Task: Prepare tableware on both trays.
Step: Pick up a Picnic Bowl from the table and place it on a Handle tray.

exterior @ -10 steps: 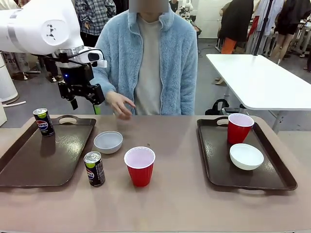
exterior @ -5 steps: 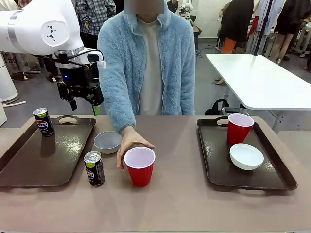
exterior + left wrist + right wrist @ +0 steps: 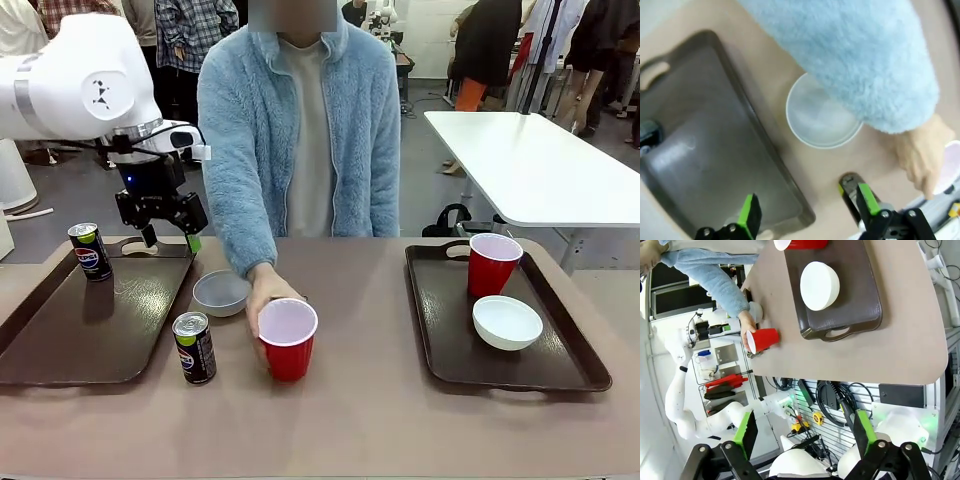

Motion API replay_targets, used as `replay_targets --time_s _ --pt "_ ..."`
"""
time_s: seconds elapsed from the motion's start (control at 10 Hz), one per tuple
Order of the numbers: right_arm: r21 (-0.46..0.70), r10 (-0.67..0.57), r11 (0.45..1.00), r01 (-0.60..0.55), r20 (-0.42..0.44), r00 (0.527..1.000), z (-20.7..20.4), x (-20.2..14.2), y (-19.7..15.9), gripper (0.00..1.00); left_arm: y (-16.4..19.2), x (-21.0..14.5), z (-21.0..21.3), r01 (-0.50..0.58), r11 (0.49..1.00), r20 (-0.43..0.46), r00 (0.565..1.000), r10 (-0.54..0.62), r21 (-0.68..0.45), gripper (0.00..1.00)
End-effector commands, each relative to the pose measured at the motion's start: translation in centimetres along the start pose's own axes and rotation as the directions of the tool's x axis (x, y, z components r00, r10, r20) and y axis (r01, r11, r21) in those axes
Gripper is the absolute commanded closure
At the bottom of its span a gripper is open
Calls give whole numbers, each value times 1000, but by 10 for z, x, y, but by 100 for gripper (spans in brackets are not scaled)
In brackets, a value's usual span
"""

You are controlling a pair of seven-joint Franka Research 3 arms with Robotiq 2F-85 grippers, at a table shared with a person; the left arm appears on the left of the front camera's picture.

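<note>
Front view, left end effector (image 3: 170, 240): it is hanging with its jaws spread and nothing between them, above the near part of the left tray's right rim.
Front view, loose pieces: a bowl (image 3: 221, 293), a can (image 3: 194, 347) and a red cup (image 3: 288, 340) are sitting on the desk (image 3: 360, 420) off the left tray's right rim. A second can (image 3: 89, 250) is standing upright on that tray.
Front view, person's hand (image 3: 262, 298): it is wrapping around the red cup.
Front view, right tray (image 3: 450, 340): it is carrying a second cup (image 3: 493, 265) and a second bowl (image 3: 507, 322). I am judging it short of a can.
Left wrist view, bowl (image 3: 815, 120): it is lying straight ahead of the open fingers (image 3: 749, 217), just beside the left tray's rim (image 3: 765, 145).
Left wrist view, sleeve (image 3: 855, 60): it is covering one edge of the bowl, and the person's hand (image 3: 920, 155) is reaching past it.
Right wrist view, right end effector (image 3: 805, 432): its jaws are standing wide and empty, well apart from the desk, looking down on the right tray (image 3: 860, 300) and the second bowl (image 3: 820, 285).
Coming move, my judgement: the left arm is the nearer one. The bowl is lying below and toward the person's side of it, so I am expecting a descent clear of the sleeve.
</note>
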State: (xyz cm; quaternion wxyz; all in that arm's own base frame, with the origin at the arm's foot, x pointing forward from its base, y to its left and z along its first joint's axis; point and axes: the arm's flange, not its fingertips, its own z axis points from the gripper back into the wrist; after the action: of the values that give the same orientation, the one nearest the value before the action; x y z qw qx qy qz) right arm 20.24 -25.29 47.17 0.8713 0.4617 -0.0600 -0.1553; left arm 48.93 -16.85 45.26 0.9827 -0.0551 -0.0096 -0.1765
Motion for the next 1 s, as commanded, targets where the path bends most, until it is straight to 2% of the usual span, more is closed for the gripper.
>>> replay_targets --time_s 0.0,0.1,0.2,0.3,0.4,0.5,0.9 --pt "18 15 1000 -15 7 1000 0 -2 2 0 3 2 -23 40 998 24 999 -39 -46 0" --pt "18 15 1000 -15 7 1000 0 -2 2 0 4 1 -28 44 998 4 999 -44 -50 0" --pt "18 15 1000 -15 7 1000 0 -2 2 0 -6 -32 -1 99 995 -32 995 -98 10 0" --pt "18 15 1000 -15 7 1000 0 -2 2 0 -21 -86 35 229 969 -77 972 -222 91 0" --pt "18 15 1000 -15 7 1000 0 -2 2 0 -27 -117 55 269 955 -55 963 -264 128 0" --pt "18 15 1000 -15 7 1000 0 -2 2 0 -30 -127 57 296 943 -65 955 -289 150 0" --pt "18 15 1000 -15 7 1000 0 -2 2 0 -27 -121 49 266 958 -81 963 -258 110 0"
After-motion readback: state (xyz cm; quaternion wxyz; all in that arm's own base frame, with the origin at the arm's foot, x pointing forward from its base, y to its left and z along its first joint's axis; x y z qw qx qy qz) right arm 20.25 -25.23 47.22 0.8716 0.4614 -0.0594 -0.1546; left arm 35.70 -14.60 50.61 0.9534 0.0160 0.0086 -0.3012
